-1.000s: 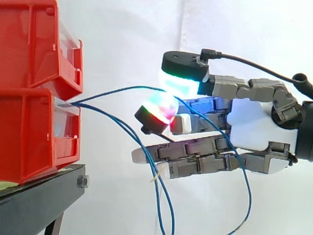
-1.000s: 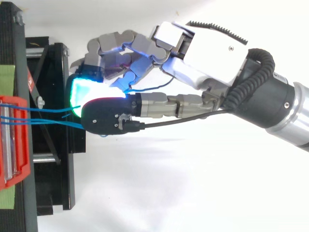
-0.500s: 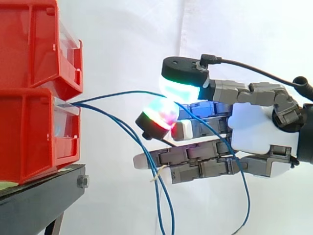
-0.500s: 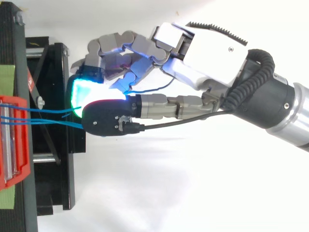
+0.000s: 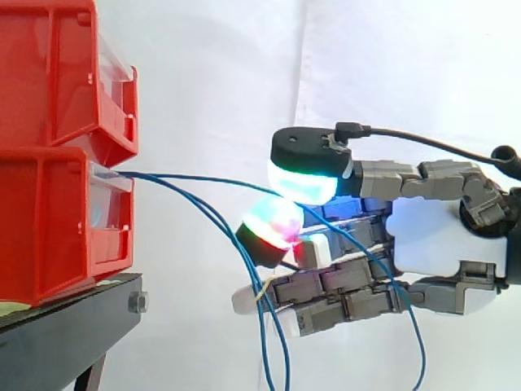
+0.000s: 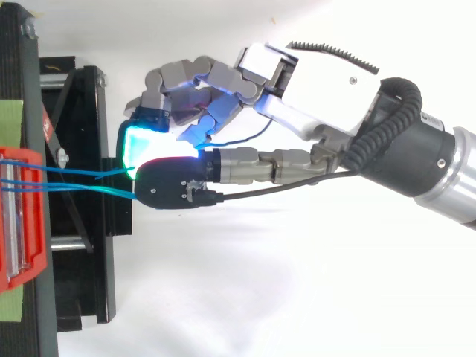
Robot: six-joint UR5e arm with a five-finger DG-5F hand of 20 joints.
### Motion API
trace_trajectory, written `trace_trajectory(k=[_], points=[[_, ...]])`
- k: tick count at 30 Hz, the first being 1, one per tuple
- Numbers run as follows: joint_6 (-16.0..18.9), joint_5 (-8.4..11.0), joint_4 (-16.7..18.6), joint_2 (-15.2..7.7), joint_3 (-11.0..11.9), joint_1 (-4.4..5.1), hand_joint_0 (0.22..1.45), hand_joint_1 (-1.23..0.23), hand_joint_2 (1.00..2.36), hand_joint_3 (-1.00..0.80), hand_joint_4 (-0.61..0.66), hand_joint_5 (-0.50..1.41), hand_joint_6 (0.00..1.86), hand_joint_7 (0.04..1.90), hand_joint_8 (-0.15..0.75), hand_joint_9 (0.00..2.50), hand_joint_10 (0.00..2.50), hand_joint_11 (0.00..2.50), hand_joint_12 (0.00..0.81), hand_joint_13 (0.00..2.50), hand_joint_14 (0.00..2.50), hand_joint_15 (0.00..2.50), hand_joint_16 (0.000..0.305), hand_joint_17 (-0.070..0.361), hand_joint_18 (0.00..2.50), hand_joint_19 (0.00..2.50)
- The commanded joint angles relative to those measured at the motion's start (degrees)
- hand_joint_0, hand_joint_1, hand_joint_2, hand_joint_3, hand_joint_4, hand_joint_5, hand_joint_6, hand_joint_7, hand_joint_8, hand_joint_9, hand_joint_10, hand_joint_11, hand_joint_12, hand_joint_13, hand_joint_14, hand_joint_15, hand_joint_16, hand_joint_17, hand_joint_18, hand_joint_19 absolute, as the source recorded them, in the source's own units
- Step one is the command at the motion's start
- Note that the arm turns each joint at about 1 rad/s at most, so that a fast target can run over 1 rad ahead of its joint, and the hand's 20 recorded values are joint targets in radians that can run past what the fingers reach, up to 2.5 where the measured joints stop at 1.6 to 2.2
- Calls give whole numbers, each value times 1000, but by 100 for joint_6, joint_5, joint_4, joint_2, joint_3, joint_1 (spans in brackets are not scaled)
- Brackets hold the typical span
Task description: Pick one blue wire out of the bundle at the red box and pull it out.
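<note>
The hand is pinching one blue wire between two glowing pads, near the lower red bin. The other blue wires are drooping from that bin's front, hanging past the fingers.

Arm in from the right edge, wrist level, the hand reaching out sideways to the left with its white palm facing the side camera. The top finger lies nearly flat, its pad glowing cyan-green and pressing down on a curled finger's pad, lit red and green. A blue wire is nipped between the two. Below them the lower fingers lie almost straight, packed close, tips dipping slightly.
</note>
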Motion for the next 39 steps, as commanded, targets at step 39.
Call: trace_trajectory(k=[39], points=[[-2, -16, -113, 4, 0, -6, 621, -806, 1025, -6, -76, -77, 791, 1110, 205, 1128, 22, 799, 352, 480, 8, 220, 45, 100, 565, 321]])
